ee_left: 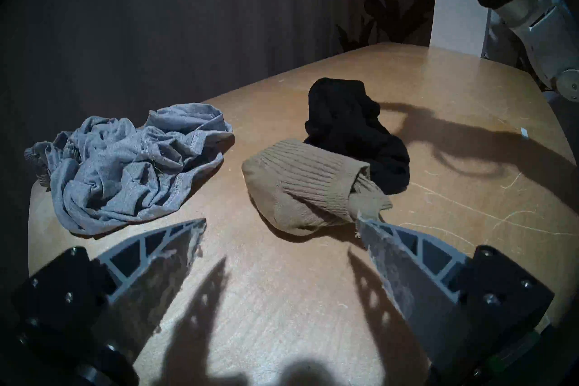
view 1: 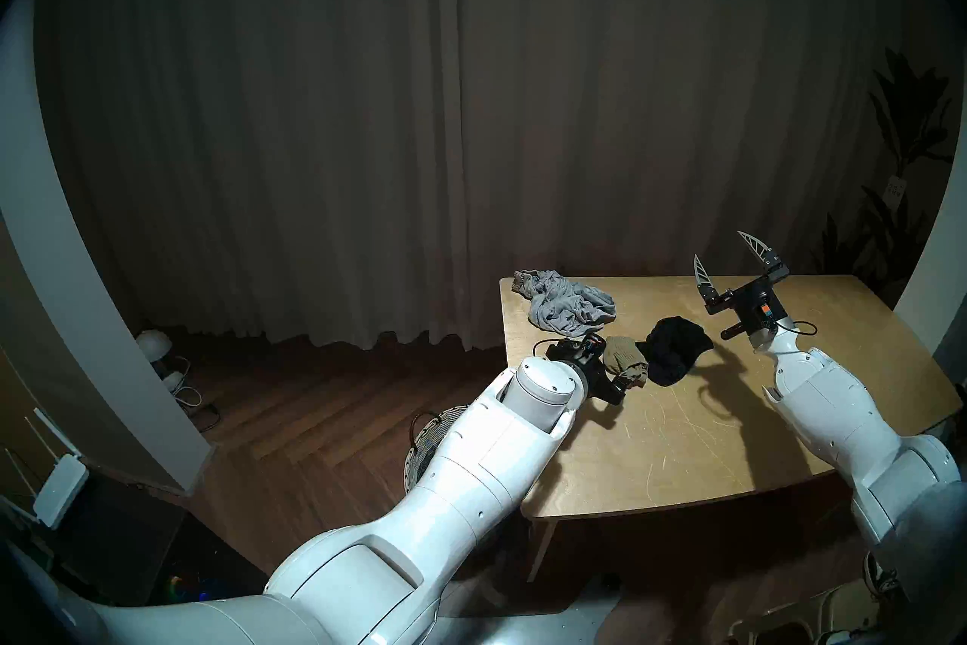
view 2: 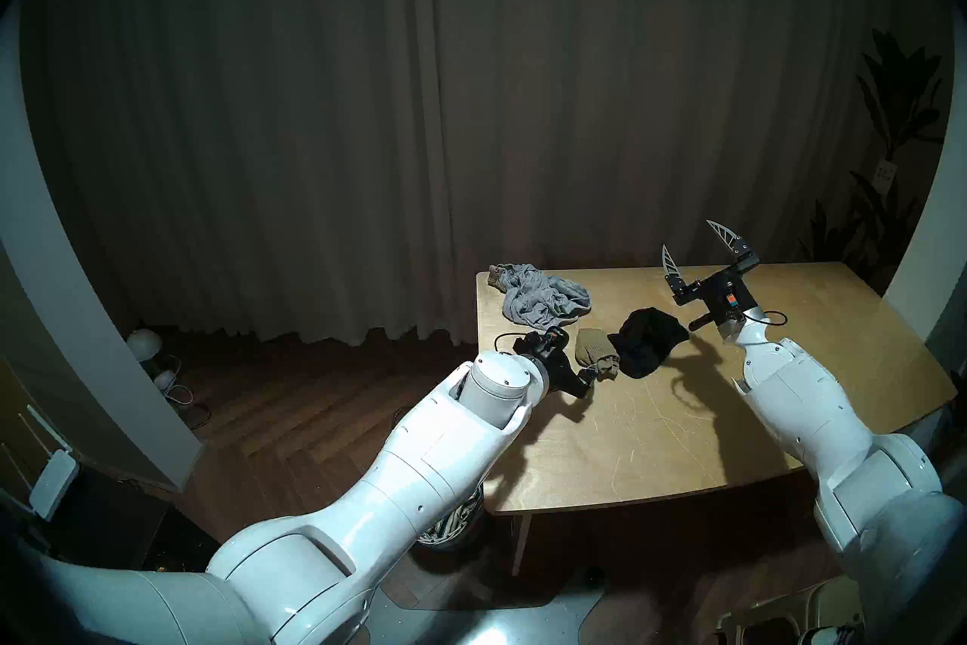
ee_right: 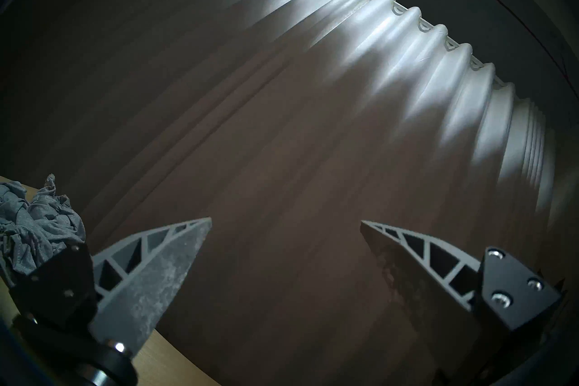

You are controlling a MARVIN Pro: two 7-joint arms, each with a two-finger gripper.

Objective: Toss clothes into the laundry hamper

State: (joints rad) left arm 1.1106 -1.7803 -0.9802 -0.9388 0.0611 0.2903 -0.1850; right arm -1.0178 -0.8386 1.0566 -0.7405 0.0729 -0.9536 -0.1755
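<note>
left wrist view: left gripper (ee_left: 280, 228) spread wide by olive-tan knit sock (ee_left: 308, 185); soft, light, best pinched at bunched cuff.

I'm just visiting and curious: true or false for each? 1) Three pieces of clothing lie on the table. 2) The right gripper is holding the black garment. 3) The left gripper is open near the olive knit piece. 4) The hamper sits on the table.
1) True: grey garment, black garment and olive knit lie on the table.
2) False: the right gripper is open, empty, raised above the table.
3) True: the left gripper is open beside it.
4) False: the hamper stands on the floor beside the table.
</note>
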